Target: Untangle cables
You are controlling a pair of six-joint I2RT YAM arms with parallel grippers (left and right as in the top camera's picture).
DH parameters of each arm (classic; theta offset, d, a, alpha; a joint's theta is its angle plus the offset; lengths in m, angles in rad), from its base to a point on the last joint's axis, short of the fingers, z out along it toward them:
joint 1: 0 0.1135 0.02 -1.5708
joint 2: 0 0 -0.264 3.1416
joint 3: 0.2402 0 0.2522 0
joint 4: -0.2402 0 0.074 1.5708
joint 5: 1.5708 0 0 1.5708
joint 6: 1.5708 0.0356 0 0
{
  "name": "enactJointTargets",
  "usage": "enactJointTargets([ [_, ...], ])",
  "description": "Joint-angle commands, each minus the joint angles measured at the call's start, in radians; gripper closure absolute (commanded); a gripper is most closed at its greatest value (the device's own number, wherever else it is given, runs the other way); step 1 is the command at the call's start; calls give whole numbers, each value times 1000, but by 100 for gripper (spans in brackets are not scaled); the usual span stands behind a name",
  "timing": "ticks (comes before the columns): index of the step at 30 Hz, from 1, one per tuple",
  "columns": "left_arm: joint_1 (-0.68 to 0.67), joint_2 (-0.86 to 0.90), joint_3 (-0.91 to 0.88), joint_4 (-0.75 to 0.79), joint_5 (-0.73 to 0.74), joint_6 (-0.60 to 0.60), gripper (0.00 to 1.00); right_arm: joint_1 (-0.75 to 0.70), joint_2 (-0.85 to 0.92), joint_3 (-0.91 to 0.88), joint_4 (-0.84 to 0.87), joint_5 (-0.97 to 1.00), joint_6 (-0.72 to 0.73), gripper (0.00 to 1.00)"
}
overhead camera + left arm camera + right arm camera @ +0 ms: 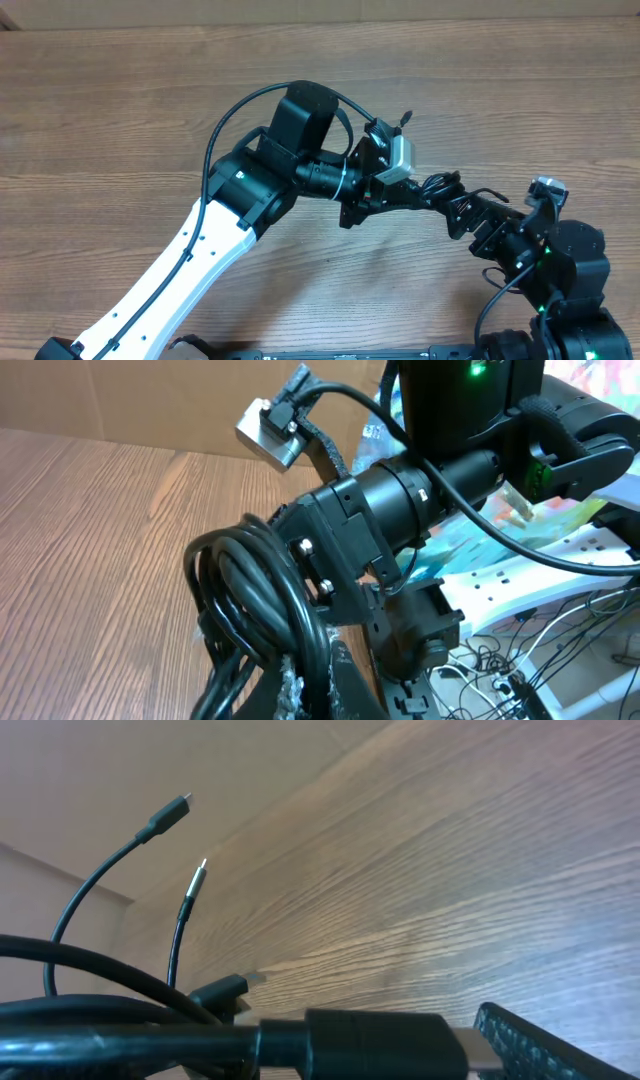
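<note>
The cables point(442, 184) are a bundle of black cords held above the wooden table point(150, 120) between both grippers. In the left wrist view the coil point(250, 585) runs down between my left gripper's point(305, 695) padded fingers, which are shut on it. My right gripper point(460, 207) meets the bundle from the right. Its black wrist point(400, 500) sits just behind the coil. In the right wrist view a thick black plug point(380, 1042) lies across my right gripper point(470, 1055). Two thin cord ends with small plugs point(170, 816) stick up at the left.
A cardboard wall point(320, 12) runs along the table's far edge. Past the table's edge, the left wrist view shows a white power strip point(520, 585) and several loose wires point(540, 660). The left arm point(190, 260) crosses the lower left of the table.
</note>
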Motion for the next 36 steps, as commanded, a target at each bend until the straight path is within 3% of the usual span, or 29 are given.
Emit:
enactJointTargets([
  [1, 32, -43, 13, 5, 242, 19, 96, -25, 15, -16, -58, 330, 98, 0],
  [9, 100, -44, 13, 4, 327, 19, 96, -25, 15, -16, -72, 365, 112, 0],
  [19, 110, -44, 13, 5, 322, 19, 96, -25, 15, -16, -65, 350, 93, 0],
  [27, 110, -44, 13, 10, 270, 19, 96, -25, 15, -16, 45, -9, -274, 0],
  [36, 110, -44, 13, 83, 274, 9, 96, -25, 15, -16, 65, -301, -501, 0],
])
